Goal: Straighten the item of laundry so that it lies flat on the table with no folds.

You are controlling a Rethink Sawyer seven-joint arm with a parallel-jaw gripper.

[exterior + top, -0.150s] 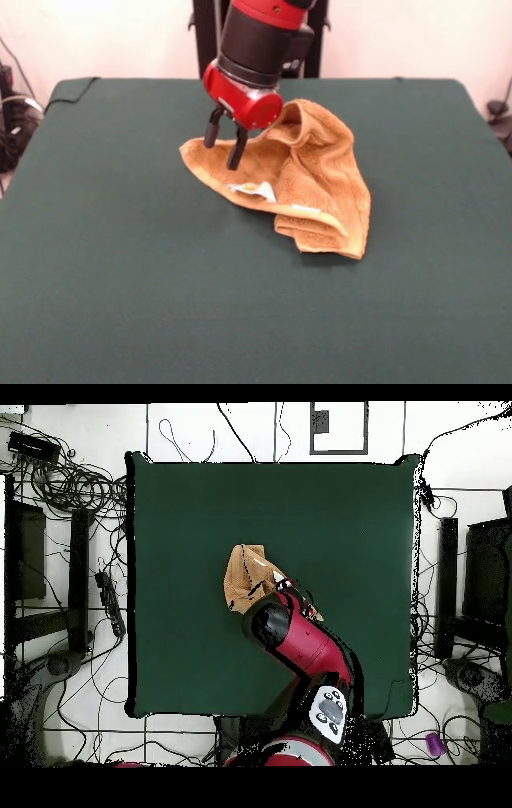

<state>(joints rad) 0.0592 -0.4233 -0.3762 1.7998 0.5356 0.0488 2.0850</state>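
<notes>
The item of laundry (308,188), an orange-tan towel, lies crumpled near the middle of the table (120,264). Its right part is bunched and folded over itself, and a flatter corner points left. A small white label (253,190) shows on its front edge. My gripper (221,155) stands over that left corner, open, with its two black fingers (238,148) spread and their tips at the cloth. In the overhead view the arm's red head covers the gripper and the near part of the towel (243,577).
Dark green cloth covers the table (340,524) well beyond the towel on every side. Cables and dark stands (75,574) lie on the floor around the table, off its edges.
</notes>
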